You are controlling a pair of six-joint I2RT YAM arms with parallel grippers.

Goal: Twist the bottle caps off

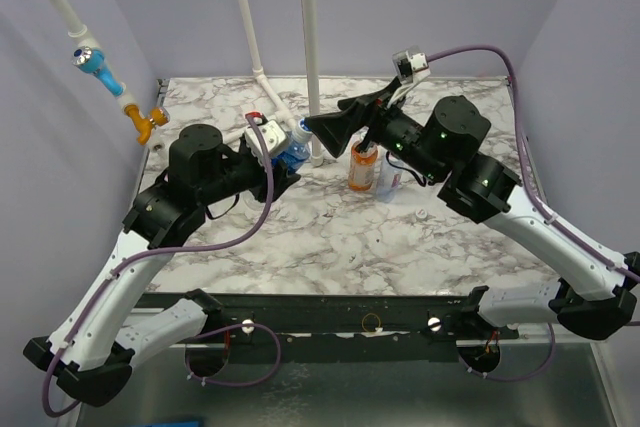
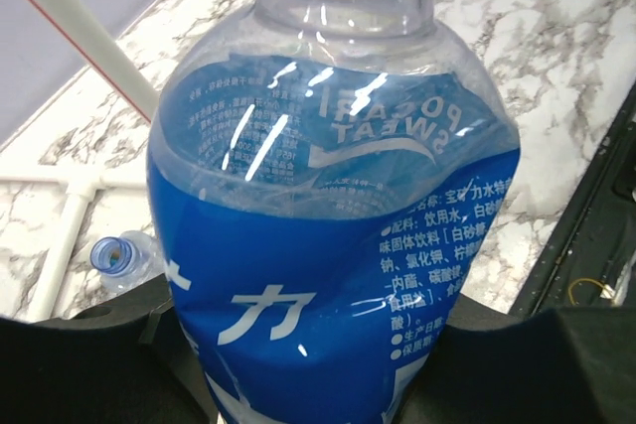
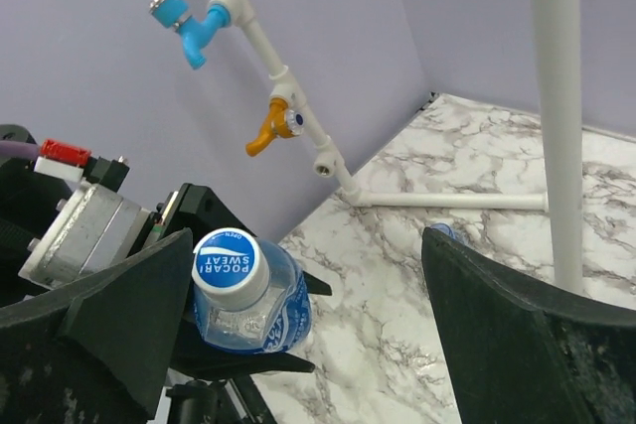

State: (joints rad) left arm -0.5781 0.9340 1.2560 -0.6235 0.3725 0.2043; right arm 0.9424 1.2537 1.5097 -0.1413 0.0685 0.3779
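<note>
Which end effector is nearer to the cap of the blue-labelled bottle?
Right. The right end effector stands open with the cap just ahead of its fingertips; the left end effector grips the bottle by its body, below the cap.

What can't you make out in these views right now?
Left wrist: blue bottle fills the frame; its cap is cut off by the top edge.
Top external: that cap is hard to make out beside the right fingers.
Right wrist: bottle's lower half hidden behind the left fingers.

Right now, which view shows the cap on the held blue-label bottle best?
Right wrist: the cap faces the camera, whole, just ahead of the fingertips of the open right tool. Left wrist shows only the body of the bottle, cap cut off. Top view: too small to make out beside that tool.
</note>
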